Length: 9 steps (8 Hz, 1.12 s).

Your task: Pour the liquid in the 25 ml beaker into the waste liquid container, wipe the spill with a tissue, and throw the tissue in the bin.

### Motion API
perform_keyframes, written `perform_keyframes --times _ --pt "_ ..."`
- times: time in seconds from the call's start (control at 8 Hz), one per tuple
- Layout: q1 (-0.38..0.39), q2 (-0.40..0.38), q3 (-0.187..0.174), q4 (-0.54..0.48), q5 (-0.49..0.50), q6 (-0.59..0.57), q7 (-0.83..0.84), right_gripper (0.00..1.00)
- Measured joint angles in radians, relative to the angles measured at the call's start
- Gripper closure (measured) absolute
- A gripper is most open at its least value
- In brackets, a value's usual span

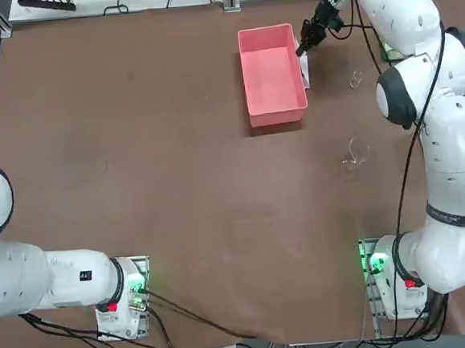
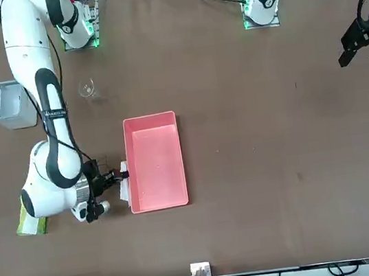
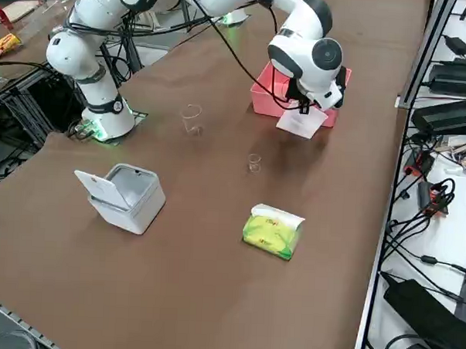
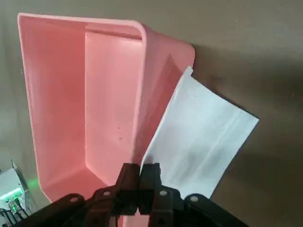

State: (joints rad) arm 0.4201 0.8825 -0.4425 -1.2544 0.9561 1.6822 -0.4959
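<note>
My right gripper [image 1: 307,42] [image 4: 140,173] is shut on a white tissue [image 4: 199,142] [image 3: 302,122], a flat sheet that hangs from the fingertips. The sheet hangs just outside the long wall of the pink waste liquid container [image 1: 272,78] [image 4: 109,94], on the side facing the beakers, low over the table. The tiny 25 ml beaker [image 1: 356,78] [image 3: 254,163] stands upright on the table a short way from the tray, apart from the gripper. The pale grey bin [image 3: 128,195] [image 2: 2,103] sits with its lid open near the table's right edge.
A larger clear beaker [image 1: 355,152] [image 3: 191,118] stands between the tray and my arm's base. A green tissue pack [image 3: 275,229] [image 2: 30,220] lies near the table's right edge, beyond the bin.
</note>
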Motion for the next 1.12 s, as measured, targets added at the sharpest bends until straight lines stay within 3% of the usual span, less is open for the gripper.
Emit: perform_keyframes --times 1.12 --pt "0.012 -0.012 -0.004 0.013 0.01 -0.005 -0.004 0.97"
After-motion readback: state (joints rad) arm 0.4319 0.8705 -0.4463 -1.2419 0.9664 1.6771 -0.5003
